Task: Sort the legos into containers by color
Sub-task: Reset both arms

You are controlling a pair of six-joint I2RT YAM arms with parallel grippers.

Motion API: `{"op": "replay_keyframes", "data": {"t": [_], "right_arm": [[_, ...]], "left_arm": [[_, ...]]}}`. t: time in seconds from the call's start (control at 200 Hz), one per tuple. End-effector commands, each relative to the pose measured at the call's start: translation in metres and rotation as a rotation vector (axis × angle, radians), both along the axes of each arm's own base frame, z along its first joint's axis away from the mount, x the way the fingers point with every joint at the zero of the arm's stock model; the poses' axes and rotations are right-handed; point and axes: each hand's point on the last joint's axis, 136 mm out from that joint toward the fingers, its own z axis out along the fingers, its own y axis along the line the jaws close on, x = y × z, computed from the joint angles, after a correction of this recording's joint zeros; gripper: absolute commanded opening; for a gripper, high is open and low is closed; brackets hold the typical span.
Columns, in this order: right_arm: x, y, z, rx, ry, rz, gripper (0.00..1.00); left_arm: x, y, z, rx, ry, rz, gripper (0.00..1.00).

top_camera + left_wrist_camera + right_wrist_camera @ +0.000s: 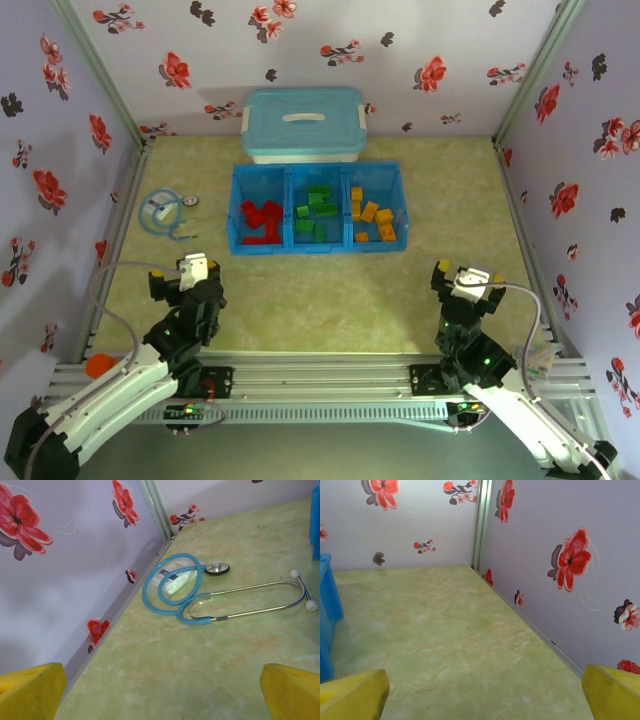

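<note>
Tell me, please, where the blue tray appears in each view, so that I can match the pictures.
Top external: the tray sits mid-table, just in front of the lidded box.
Left wrist: a sliver of its blue wall at the upper right edge, right of the stethoscope.
Right wrist: its end wall at the left edge.
Shared landmark: the green marbled table.

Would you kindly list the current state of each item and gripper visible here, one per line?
left gripper: open, empty
right gripper: open, empty
red legos: together in the tray's left compartment
green legos: together in the middle compartment
orange legos: together in the right compartment
tray: flat on the table, all three compartments filled
lidded box: lid closed, behind the tray
stethoscope: lying coiled on the table, left of the tray
</note>
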Motion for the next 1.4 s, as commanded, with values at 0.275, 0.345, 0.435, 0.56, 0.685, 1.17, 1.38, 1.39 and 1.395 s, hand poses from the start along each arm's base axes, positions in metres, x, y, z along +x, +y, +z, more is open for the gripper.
{"op": "replay_keyframes", "data": {"t": [0.275,0.345,0.435,0.56,0.685,1.17,1.38,1.39,1.395], "right_arm": [[0.004,-0.008,0.003,0.034,-0.063,-0.049,0.99],[0.006,-0.008,0.002,0.038,-0.066,-0.045,0.99],[0.009,-0.008,0.0,0.047,-0.064,-0.04,0.99],[0.013,-0.009,-0.002,0.057,-0.053,-0.041,0.99],[0.018,-0.01,-0.005,0.068,-0.039,-0.043,0.99],[0.026,-0.014,-0.009,0.099,-0.025,-0.058,0.99],[0.028,-0.016,-0.011,0.107,-0.025,-0.063,0.99],[0.029,-0.016,-0.011,0.108,-0.025,-0.063,0.99],[0.029,-0.016,-0.011,0.108,-0.026,-0.064,0.99]], "left_arm": [[0.003,0.009,0.009,-0.007,-0.091,0.052,1.0],[0.004,0.009,0.009,-0.01,-0.096,0.051,1.0],[0.005,0.011,0.009,-0.016,-0.097,0.053,1.0],[0.007,0.012,0.008,-0.025,-0.098,0.049,1.0],[0.009,0.012,0.007,-0.028,-0.097,0.05,1.0],[0.02,0.01,0.005,-0.034,-0.106,0.037,1.0],[0.021,0.011,0.006,-0.043,-0.118,0.037,1.0],[0.022,0.011,0.006,-0.044,-0.119,0.037,1.0],[0.022,0.011,0.006,-0.044,-0.118,0.037,1.0]]}}
